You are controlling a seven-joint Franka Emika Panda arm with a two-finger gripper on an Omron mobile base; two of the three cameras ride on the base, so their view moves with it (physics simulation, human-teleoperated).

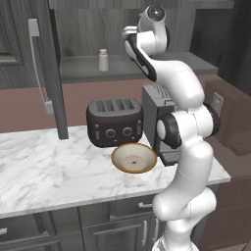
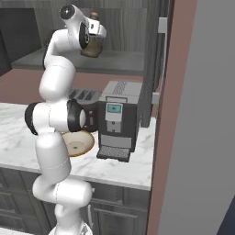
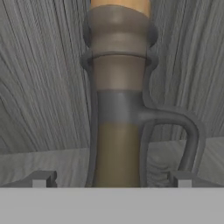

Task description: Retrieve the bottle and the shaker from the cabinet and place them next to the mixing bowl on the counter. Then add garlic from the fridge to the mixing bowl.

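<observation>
The arm is reaching up into the open cabinet (image 1: 147, 68), and the gripper (image 3: 111, 178) is standing spread wide, its two dark fingertips (image 3: 41, 179) sitting at either side of the bottle (image 3: 118, 100) without touching it. In the hand view the bottle is filling the centre – a brown neck with a tan band, a grey collar, and a thin curved handle looping out toward 3 o'clock. Nothing is being pinched.

In the right base view the same bottle (image 2: 93, 43) is standing upright on the cabinet shelf, just in front of the hand at about 12 o'clock. In the left base view the white shaker (image 1: 103, 60) is standing upright on that shelf, well apart from the arm, toward 11 o'clock of the toaster (image 1: 114, 122).

Down on the marble counter (image 1: 44, 171) the mixing bowl (image 1: 134, 158) is resting just in front of the toaster – at its 5 o'clock – and beside the coffee machine (image 2: 117, 120). The open cabinet door (image 1: 46, 68) is hanging at 9 o'clock.
</observation>
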